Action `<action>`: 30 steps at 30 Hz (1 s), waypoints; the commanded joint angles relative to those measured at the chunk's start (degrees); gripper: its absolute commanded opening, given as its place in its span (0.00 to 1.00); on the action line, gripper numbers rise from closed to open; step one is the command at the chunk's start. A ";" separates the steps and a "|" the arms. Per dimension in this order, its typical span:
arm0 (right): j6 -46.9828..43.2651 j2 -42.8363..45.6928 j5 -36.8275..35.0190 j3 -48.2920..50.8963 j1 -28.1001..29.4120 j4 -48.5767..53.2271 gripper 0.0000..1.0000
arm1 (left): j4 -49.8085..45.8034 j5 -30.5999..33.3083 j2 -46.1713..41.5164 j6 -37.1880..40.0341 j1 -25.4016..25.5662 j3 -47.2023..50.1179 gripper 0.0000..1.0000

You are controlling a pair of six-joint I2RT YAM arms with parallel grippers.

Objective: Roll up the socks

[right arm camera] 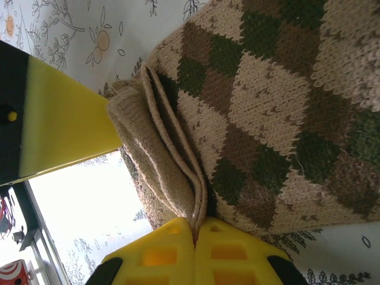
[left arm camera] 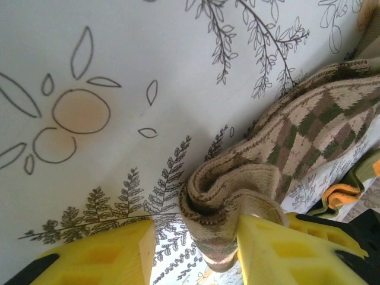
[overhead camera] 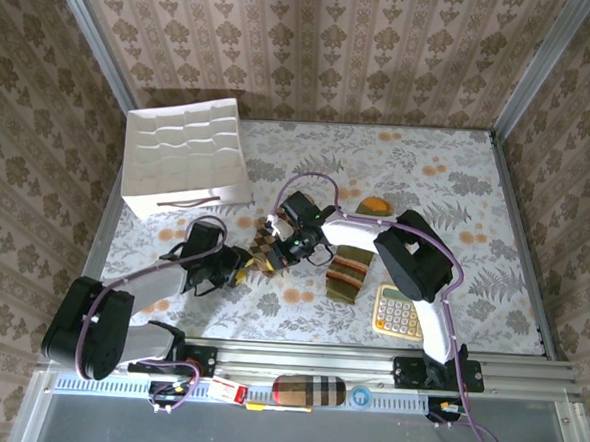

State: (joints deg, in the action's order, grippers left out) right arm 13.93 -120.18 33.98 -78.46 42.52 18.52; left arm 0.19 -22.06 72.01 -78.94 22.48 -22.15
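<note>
The tan-and-brown argyle sock (overhead camera: 264, 245) lies on the patterned cloth, its end curled into a loose roll (left arm camera: 228, 184). In the top view my left gripper (overhead camera: 235, 268) sits at that rolled end. Its yellow fingers (left arm camera: 101, 255) stand open; the roll rests against the right finger, and a gap separates it from the left one. My right gripper (right arm camera: 195, 228) is shut on the folded edge of the argyle sock (right arm camera: 267, 101), and it appears in the top view too (overhead camera: 284, 255). The olive green sock (overhead camera: 350, 272) with its orange toe (overhead camera: 374, 206) lies flat to the right, its edge visible (left arm camera: 339, 193).
A white storage box (overhead camera: 186, 159) stands at the back left. A yellow calculator (overhead camera: 398, 311) lies near the right arm's base. A beige plaid case (overhead camera: 308, 390) rests on the front rail. The left gripper's yellow finger (right arm camera: 59, 119) crosses the right wrist view.
</note>
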 commanded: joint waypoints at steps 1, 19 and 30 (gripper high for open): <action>0.97 -1.35 1.62 -1.57 -0.35 2.94 0.00 | 2.41 2.97 3.24 0.79 0.03 -1.94 0.38; -35.73 23.54 -22.67 26.08 9.25 -27.32 0.56 | -14.57 4.31 8.54 0.88 -2.54 -7.64 0.00; -59.61 15.23 -44.88 22.39 18.73 -31.47 0.58 | -17.96 -0.03 10.68 4.37 -5.55 -10.84 0.00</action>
State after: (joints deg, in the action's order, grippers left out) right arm -38.46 -101.71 -3.40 -53.04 60.93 -9.32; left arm -11.33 -22.90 80.99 -76.69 17.80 -32.64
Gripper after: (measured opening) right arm 0.583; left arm 0.052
